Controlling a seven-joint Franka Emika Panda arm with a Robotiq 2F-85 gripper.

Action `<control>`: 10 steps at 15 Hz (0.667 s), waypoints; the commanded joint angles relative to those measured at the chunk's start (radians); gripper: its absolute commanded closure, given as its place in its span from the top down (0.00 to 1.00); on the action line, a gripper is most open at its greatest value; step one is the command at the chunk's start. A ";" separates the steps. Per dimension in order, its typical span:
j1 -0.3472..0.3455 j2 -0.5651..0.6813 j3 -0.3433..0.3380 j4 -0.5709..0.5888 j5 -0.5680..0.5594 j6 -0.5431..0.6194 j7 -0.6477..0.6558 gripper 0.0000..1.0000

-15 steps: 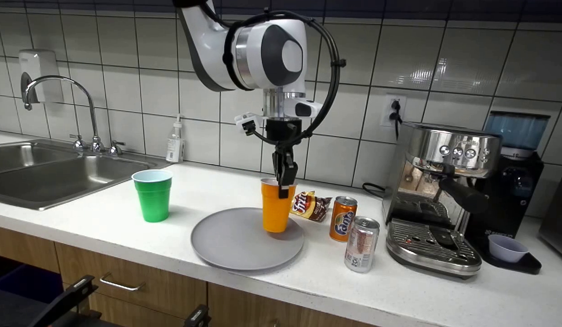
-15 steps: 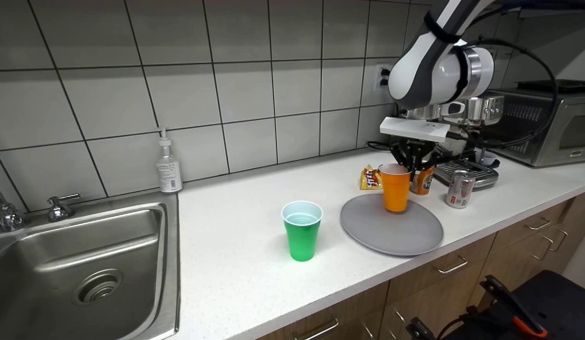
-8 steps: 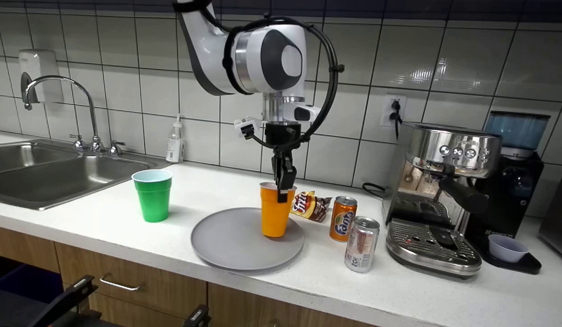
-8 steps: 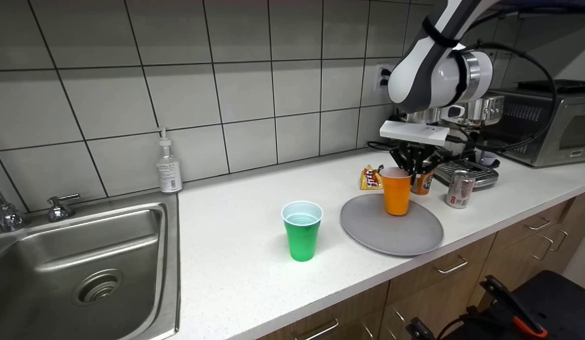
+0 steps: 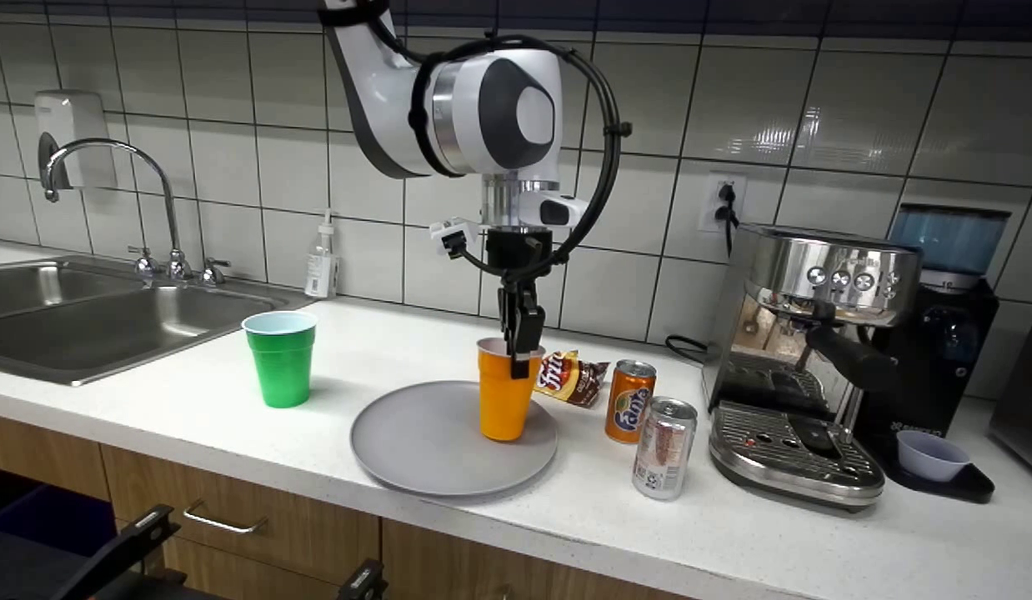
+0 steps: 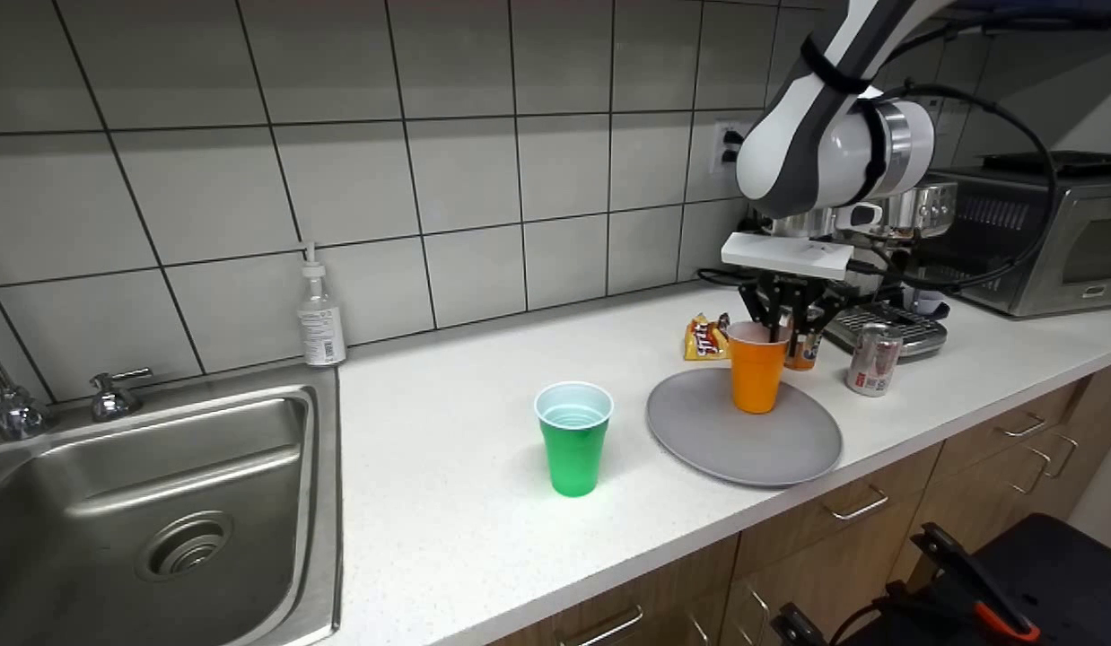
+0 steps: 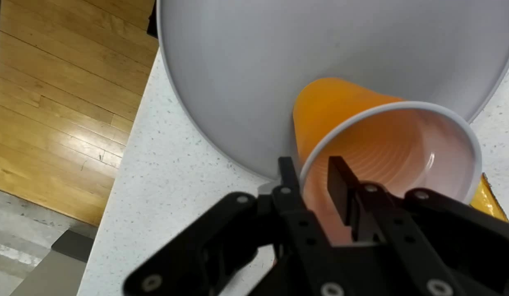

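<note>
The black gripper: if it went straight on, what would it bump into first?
Probably the orange plastic cup: the gripper points down, one finger inside the cup, one outside, so the inner one may touch its tapering wall. Depth is unclear.

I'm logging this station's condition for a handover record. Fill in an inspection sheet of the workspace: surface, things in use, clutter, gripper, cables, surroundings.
Surface: white countertop, with a sink set into it.
Things in use: orange cup, upright on the grey plate.
Clutter: green cup, snack bag, Fanta can and silver can, all off the plate.
Gripper: open, one finger inside the orange cup, the other outside its rim; contact with the cup cannot be told.
Cables: black cables loop beside the robot arm; a black cord lies beside the espresso machine.
Surroundings: tiled wall, pump bottle by the sink, grinder, microwave.
</note>
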 commanded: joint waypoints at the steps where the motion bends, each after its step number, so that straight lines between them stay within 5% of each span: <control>1: -0.015 -0.044 0.008 -0.019 -0.012 -0.026 0.007 0.58; 6: -0.015 -0.098 0.013 -0.059 -0.017 -0.027 0.004 0.97; 10: -0.017 -0.170 0.027 -0.112 -0.028 -0.025 0.016 1.00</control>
